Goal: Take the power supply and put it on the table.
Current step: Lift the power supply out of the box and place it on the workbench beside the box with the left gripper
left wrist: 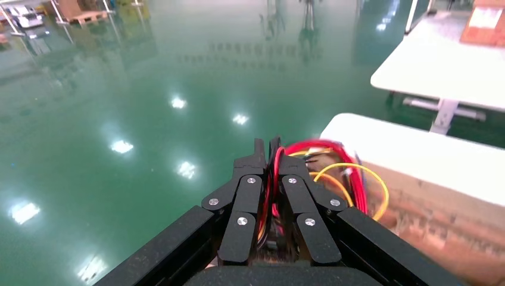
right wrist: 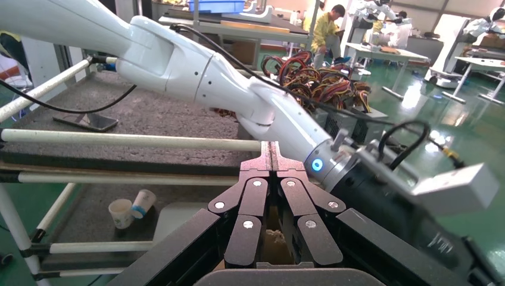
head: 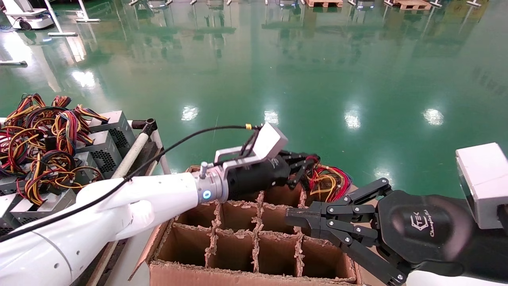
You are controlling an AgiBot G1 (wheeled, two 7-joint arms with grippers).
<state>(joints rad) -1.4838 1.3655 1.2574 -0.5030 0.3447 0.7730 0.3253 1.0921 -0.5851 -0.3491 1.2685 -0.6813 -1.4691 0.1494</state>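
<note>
Red, yellow and black wire bundle (left wrist: 321,173) of power supply pinched in closed left gripper (head: 305,163) above far cell of brown divided cardboard box (head: 254,238); metal body hidden. Wire-only hold: risk of slipping or snagging on dividers. Right gripper (right wrist: 271,149) closed, empty, beside box.
</note>
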